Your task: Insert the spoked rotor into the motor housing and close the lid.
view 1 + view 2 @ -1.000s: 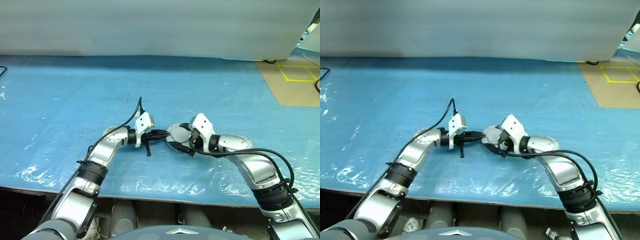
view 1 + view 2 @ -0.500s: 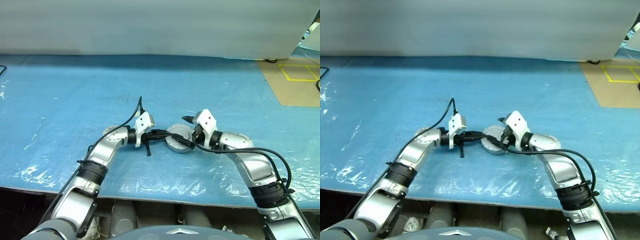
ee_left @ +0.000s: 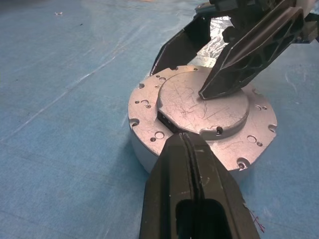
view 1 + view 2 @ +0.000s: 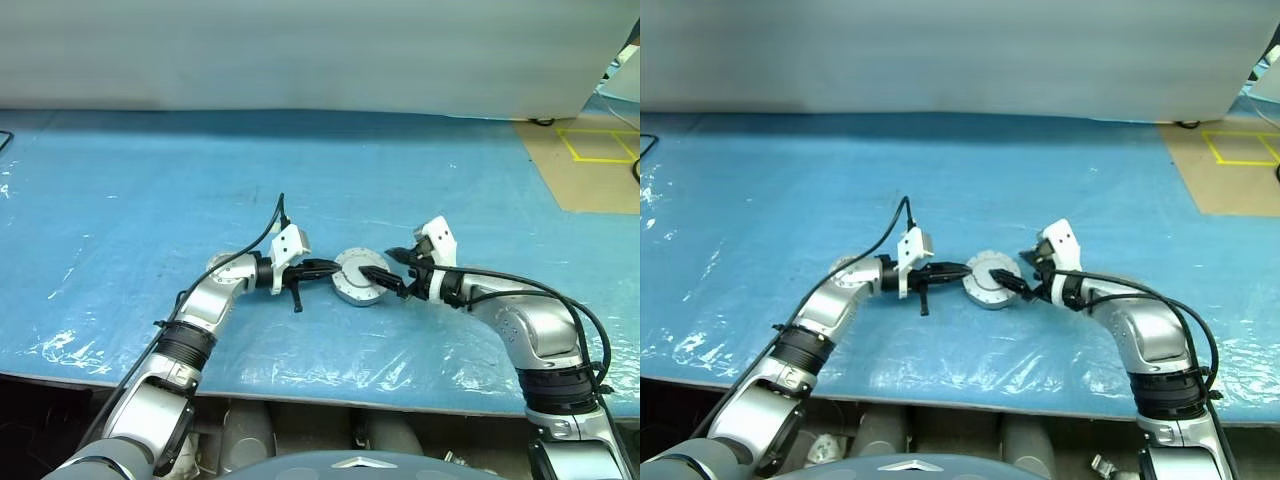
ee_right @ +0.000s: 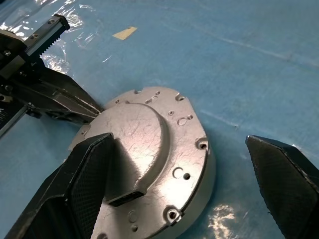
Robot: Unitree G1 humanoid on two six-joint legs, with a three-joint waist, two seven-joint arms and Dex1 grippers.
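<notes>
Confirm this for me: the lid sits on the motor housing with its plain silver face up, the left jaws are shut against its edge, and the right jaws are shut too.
One thing is wrong: the right gripper has its jaws wide open, as the right wrist view shows. The rest holds: the lid sits plain face up on the motor housing, and the left gripper is shut at its edge.

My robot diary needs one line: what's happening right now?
round silver metal lid: on squat silver motor housing | left gripper: shut, at lid's edge | right gripper: open, one finger above lid

Blue plastic sheet (image 4: 150, 200) covers table; brown floor with yellow tape square (image 4: 598, 147) at far right.
</notes>
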